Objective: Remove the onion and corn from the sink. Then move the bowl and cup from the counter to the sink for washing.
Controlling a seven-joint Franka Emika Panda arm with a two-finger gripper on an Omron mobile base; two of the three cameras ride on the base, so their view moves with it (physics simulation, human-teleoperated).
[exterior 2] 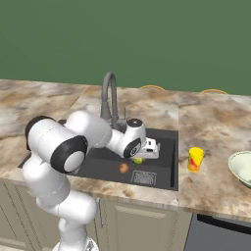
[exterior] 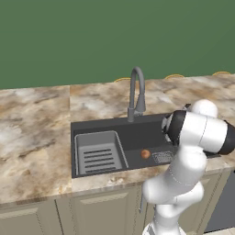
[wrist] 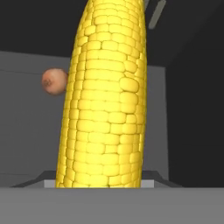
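Note:
The corn [wrist: 105, 109] stands right in front of the hand camera, a yellow cob reaching from bottom to top and hiding my fingertips. In the right base view my gripper [exterior 2: 141, 156] reaches down into the sink [exterior 2: 166, 137], shut on the corn [exterior 2: 138, 160] just above the basin floor. The onion [exterior 2: 123, 167] lies loose on the sink floor beside it, also seen as the onion [exterior: 145, 154] and the onion [wrist: 54, 81]. On the counter [exterior 2: 211, 127] right of the sink stand the yellow cup [exterior 2: 195, 159] and the pale bowl [exterior 2: 241, 167], cut off by the frame edge.
A grey gooseneck faucet [exterior 2: 110, 95] rises behind the sink, close to my forearm. A ribbed rack insert [exterior: 98, 153] fills the basin's left part, and a square drain grate [exterior 2: 143, 177] lies near the onion. Tan cabinet doors [exterior: 92, 211] run below the counter.

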